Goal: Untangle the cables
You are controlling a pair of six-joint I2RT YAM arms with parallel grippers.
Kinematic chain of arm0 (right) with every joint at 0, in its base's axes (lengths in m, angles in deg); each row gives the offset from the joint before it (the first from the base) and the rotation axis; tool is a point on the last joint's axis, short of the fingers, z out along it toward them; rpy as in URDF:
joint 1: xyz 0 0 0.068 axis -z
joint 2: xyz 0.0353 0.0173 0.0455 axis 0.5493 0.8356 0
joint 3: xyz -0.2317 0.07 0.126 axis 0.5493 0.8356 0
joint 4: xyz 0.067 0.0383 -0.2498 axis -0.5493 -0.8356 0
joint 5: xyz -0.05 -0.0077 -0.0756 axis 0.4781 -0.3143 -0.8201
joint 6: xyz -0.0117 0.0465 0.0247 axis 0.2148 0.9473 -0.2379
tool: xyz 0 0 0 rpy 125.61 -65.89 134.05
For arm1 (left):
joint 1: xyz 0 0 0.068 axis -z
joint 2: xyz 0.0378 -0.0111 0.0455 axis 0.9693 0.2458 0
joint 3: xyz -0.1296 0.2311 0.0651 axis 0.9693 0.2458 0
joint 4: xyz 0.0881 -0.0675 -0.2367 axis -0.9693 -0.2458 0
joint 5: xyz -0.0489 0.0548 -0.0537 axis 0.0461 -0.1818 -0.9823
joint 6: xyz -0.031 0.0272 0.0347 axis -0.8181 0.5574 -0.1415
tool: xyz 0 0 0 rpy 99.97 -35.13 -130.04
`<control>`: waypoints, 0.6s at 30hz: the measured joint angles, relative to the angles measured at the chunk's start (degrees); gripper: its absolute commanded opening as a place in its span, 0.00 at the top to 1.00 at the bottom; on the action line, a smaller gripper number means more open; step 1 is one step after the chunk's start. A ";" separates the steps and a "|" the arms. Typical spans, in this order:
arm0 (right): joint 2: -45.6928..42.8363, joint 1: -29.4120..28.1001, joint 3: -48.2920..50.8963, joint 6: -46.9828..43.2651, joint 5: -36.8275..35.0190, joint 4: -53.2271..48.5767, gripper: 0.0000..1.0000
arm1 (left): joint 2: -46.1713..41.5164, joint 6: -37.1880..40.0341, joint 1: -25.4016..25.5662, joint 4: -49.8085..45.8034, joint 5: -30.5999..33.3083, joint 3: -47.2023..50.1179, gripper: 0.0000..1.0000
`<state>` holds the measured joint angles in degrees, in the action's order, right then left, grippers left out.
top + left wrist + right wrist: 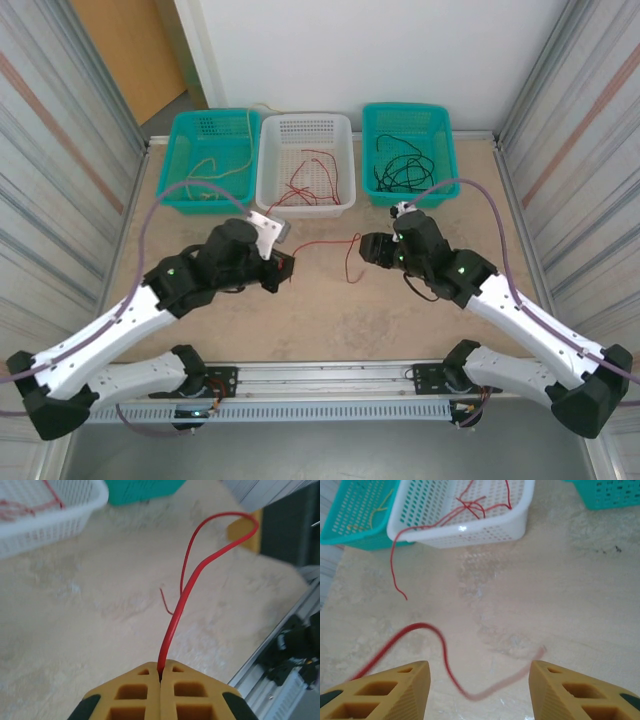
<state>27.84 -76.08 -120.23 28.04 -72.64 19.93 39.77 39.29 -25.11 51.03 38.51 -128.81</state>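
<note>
Your left gripper (285,268) sits left of the tabletop's (330,330) middle. In the left wrist view (160,672) its jaws are pressed together on the red cable (175,625), which rises from the seam between them, bends into a loop and ends in a short free tip above the tabletop (75,620).

From above, that red cable (325,243) stretches rightward from the left gripper towards your right gripper (368,248), dipping in a curl just before it. The right gripper's (479,667) jaws stand wide apart. The red cable (445,652) snakes across the gap between them, blurred, and you cannot tell whether it touches either one.

Three baskets line the far edge:
- The white basket (264,165), in the middle, holds more red cables (310,175). One strand (395,565) hangs over its near rim (470,535) onto the tabletop.
- The left teal basket (170,165) holds yellow-tan cables (215,165).
- The right teal basket (452,150) holds black cables (400,170).
</note>
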 measured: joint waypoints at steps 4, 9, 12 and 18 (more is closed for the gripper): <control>-0.52 -0.04 -0.59 0.02 -0.52 -0.31 0.45 | -2.58 -0.02 -0.46 2.25 -1.49 -2.54 1.00; -2.84 -1.73 -0.52 -0.26 -0.68 0.00 0.36 | -4.90 -3.69 -6.78 5.88 -8.22 -2.69 1.00; -4.42 -3.58 -0.28 -0.55 -0.70 1.86 0.33 | -5.35 -6.73 -9.68 9.62 -11.39 -2.69 1.00; -4.87 -4.50 1.84 -0.55 0.92 8.50 0.29 | -4.28 -10.14 -9.84 15.61 -15.87 -4.68 1.00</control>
<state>22.96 -80.59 -118.39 27.49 -71.72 28.43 35.49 29.15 -34.95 66.64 22.64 -133.48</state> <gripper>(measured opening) 0.698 0.064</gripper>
